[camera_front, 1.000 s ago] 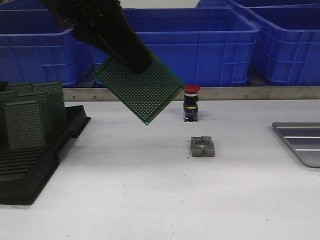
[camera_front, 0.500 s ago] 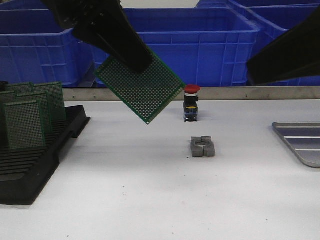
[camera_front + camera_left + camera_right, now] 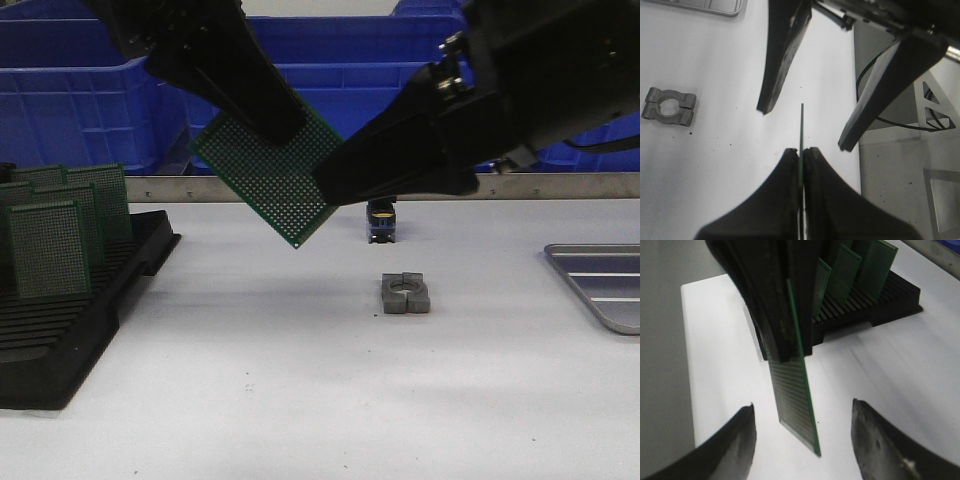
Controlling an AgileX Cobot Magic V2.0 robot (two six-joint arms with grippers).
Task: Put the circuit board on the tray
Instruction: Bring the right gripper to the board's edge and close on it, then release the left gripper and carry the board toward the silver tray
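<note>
I see my left tool (image 3: 285,130) clamped on the upper part of a green perforated circuit board (image 3: 270,185), holding it in the air above the white bench (image 3: 300,380). The board hangs tilted like a diamond, one corner pointing down, clear of the bench surface. In the left wrist view the board (image 3: 801,135) shows edge-on as a thin line pinched between the two dark fingers (image 3: 785,170).

My right tool (image 3: 335,185) reaches in from the right with its jaws spread apart. In the right wrist view its two fingertips (image 3: 742,432) stand one on each side of the board's lower edge (image 3: 800,405), neither touching it.

The silver-grey ridged tray (image 3: 600,285) lies flat at the far right edge of the bench, well apart from the board. A small grey metal clamp block (image 3: 405,294) sits on the bench, below and to the right of the board. Behind it, a small black part (image 3: 381,222) is partly hidden by the right arm. At the left, a black slotted rack (image 3: 60,320) holds more green boards (image 3: 45,245) upright. Blue bins (image 3: 400,90) line the back
</note>
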